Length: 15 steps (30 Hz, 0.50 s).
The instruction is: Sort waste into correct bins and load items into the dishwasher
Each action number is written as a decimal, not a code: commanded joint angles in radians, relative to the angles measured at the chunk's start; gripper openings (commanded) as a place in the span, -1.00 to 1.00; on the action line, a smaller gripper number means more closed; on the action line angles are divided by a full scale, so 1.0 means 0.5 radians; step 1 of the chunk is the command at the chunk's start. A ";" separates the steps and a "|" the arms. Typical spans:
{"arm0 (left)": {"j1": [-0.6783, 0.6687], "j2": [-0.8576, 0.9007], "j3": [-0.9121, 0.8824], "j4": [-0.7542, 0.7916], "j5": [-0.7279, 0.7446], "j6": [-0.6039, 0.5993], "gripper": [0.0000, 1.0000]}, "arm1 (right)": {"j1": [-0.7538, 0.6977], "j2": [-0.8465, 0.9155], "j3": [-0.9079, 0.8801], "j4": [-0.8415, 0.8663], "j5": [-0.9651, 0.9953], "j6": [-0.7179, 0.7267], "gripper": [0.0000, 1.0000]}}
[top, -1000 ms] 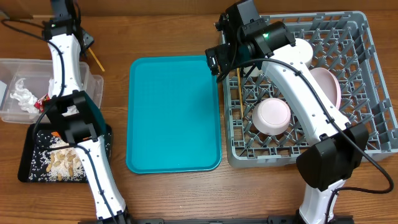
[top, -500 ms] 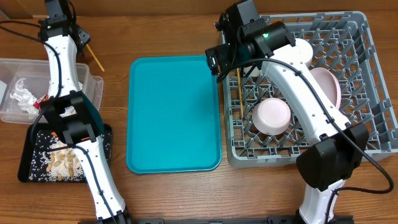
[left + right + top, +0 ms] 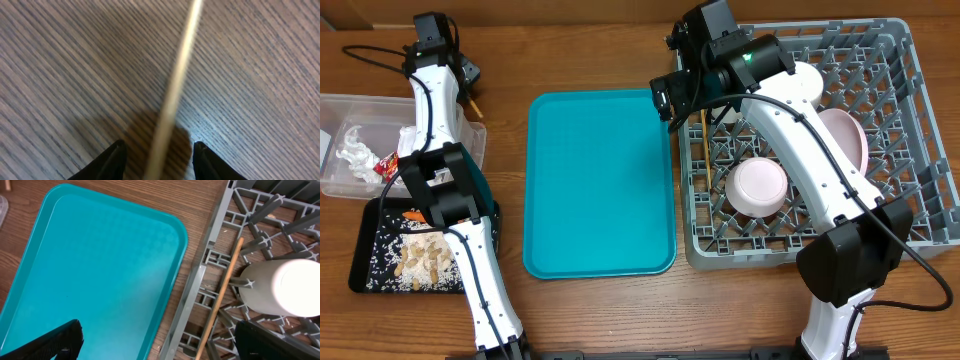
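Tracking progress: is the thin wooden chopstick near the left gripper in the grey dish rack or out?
Out: the thin wooden chopstick lies on the wooden table between the left gripper's fingers.

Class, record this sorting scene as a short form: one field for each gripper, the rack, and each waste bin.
Left gripper: open, straddling a chopstick, not gripping it
Right gripper: open, empty, over the teal tray edge nearest the rack
Rack: plate, bowl, cup, second chopstick
Clear tub: tissue, red wrapper
Black tray: peanuts, rice scraps
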 commanded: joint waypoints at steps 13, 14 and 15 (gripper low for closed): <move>-0.018 0.062 -0.018 -0.005 0.009 -0.010 -0.53 | -0.005 -0.009 0.001 0.011 0.011 0.006 1.00; -0.018 0.062 -0.018 -0.008 0.010 -0.010 -0.53 | -0.005 -0.009 0.001 0.012 0.011 0.006 1.00; -0.018 0.062 -0.018 -0.010 0.010 -0.010 -0.56 | -0.005 -0.009 0.001 0.012 0.011 0.006 1.00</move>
